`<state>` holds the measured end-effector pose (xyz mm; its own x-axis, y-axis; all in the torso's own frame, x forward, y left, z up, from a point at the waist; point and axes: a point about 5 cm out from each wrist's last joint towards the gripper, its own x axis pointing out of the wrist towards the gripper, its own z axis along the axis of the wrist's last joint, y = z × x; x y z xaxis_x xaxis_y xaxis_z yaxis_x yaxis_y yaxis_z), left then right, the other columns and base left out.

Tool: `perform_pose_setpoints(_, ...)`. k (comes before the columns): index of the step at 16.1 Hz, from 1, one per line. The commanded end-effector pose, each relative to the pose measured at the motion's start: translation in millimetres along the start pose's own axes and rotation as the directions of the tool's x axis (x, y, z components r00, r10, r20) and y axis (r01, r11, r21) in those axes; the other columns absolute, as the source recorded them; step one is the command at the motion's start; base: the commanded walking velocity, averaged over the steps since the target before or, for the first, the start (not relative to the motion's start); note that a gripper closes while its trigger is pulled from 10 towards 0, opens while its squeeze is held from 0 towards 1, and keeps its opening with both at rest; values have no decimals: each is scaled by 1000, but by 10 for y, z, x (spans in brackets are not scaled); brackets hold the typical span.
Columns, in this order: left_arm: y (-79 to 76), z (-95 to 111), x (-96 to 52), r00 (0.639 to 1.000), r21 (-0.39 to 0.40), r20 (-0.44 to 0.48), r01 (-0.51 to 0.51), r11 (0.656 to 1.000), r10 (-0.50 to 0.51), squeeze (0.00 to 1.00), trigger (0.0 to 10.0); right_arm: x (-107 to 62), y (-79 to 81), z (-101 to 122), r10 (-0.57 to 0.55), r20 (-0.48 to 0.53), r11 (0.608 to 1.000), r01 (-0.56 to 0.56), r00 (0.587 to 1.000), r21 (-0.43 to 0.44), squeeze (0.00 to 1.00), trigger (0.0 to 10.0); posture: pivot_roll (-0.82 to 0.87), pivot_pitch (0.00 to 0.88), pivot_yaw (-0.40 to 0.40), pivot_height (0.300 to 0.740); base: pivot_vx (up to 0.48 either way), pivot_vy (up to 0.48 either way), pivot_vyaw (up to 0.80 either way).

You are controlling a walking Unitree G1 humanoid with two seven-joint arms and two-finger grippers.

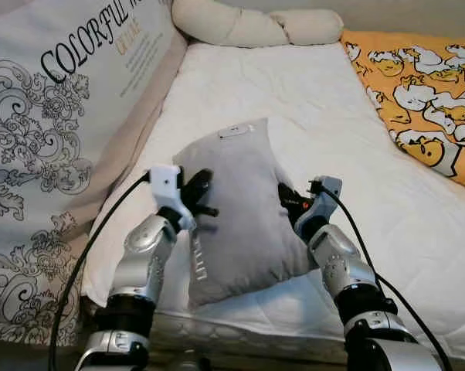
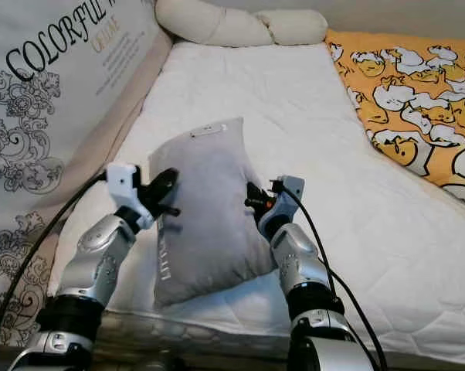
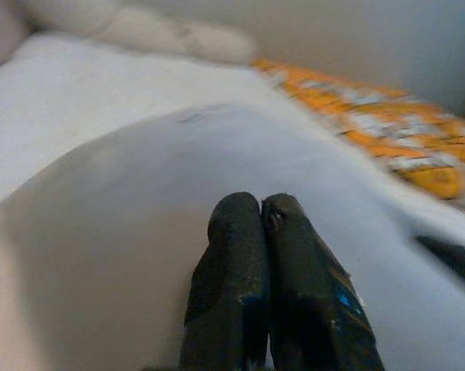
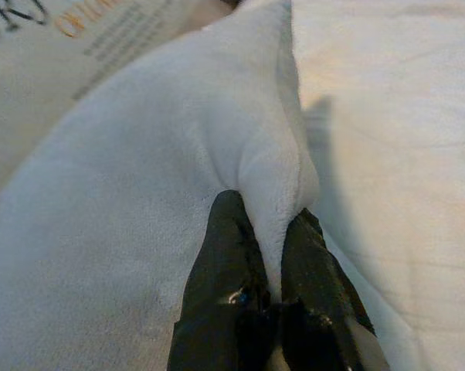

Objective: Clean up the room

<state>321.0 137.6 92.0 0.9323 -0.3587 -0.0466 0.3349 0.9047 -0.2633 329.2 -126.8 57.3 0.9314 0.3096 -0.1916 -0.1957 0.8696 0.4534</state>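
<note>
A grey cushion (image 1: 236, 209) stands tilted on the near edge of the white mattress (image 1: 310, 100), between my two arms. My right gripper (image 1: 286, 199) is at its right edge. In the right wrist view my right gripper (image 4: 267, 209) is shut on a pinched fold of the grey cushion (image 4: 140, 178). My left gripper (image 1: 201, 193) is just over the cushion's left side. Seen from the left wrist, the left gripper (image 3: 261, 202) has its fingers closed together with nothing between them, and the grey cushion (image 3: 140, 201) lies just beyond the tips.
A large printed panel (image 1: 55, 116) lettered "COLORFUL" leans along the bed's left side. A cream twisted bolster (image 1: 248, 27) lies at the head. An orange duck-print blanket (image 1: 425, 85) covers the right side. The mattress's front edge is just below the cushion.
</note>
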Motion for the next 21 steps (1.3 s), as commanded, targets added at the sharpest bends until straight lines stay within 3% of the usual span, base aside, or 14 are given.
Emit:
perform_pose_setpoints(1, 140, -116, -70, 996, -125, -53, -79, 989, 72, 129, 10000, -27, -101, -17, -61, -30, 997, 60, 998, -51, 0, 0, 75, 0, 43, 740, 0, 0, 0)
perform_pose_setpoints(2, 206, -199, -116, 992, -227, -87, -113, 967, 95, 1000, 10000, -66, -172, -146, -99, -123, 988, 83, 987, -130, 0, 0, 74, 0, 39, 740, 0, 0, 0)
perform_pose_setpoints(3, 218, -235, -136, 991, -264, -101, -114, 958, 90, 1000, 10000, -89, -206, -200, -112, -158, 985, 88, 981, -149, 0, 0, 75, 0, 38, 740, 0, 0, 0)
perform_pose_setpoints(4, 203, -297, -167, 992, -372, -119, -83, 924, 42, 1000, 10000, -134, -279, -305, -150, -228, 983, 120, 962, -140, 0, 0, 75, 0, 36, 740, 0, 0, 0)
perform_pose_setpoints(5, 154, -343, -191, 992, -492, -118, -30, 870, -33, 1000, 10000, -169, -339, -367, -184, -264, 979, 151, 947, -140, 0, 0, 72, 0, 35, 740, 0, 0, 0)
perform_pose_setpoints(7, 155, -447, -203, 987, -556, -153, -50, 830, -43, 1000, 10000, -242, -464, -430, -246, -297, 964, 201, 923, -174, 0, 0, 65, 0, 36, 740, 0, 0, 0)
perform_pose_setpoints(11, 86, -505, -129, 975, -579, -190, -16, 815, -116, 1000, 10000, -333, -615, -454, -309, -320, 945, 253, 896, -207, 0, 0, 34, 0, 50, 740, 0, 0, 0)
perform_pose_setpoints(14, 84, -361, -6, 991, -631, -85, 23, 775, -99, 1000, 10000, -339, -610, -474, -308, -317, 946, 253, 897, -204, 0, 0, 26, 0, 56, 740, 0, 0, 0)
perform_pose_setpoints(16, 25, -312, 24, 983, -649, -45, 106, 753, -178, 1000, 10000, -327, -574, -498, -299, -321, 949, 247, 899, -193, 0, 0, 23, 0, 64, 740, 0, 0, 0)
perform_pose_setpoints(21, -38, -371, 30, 961, -596, -82, 165, 786, -264, 1000, 10000, -293, -508, -510, -269, -321, 958, 219, 908, -184, 0, 0, 14, 0, 88, 740, 0, 0, 0)
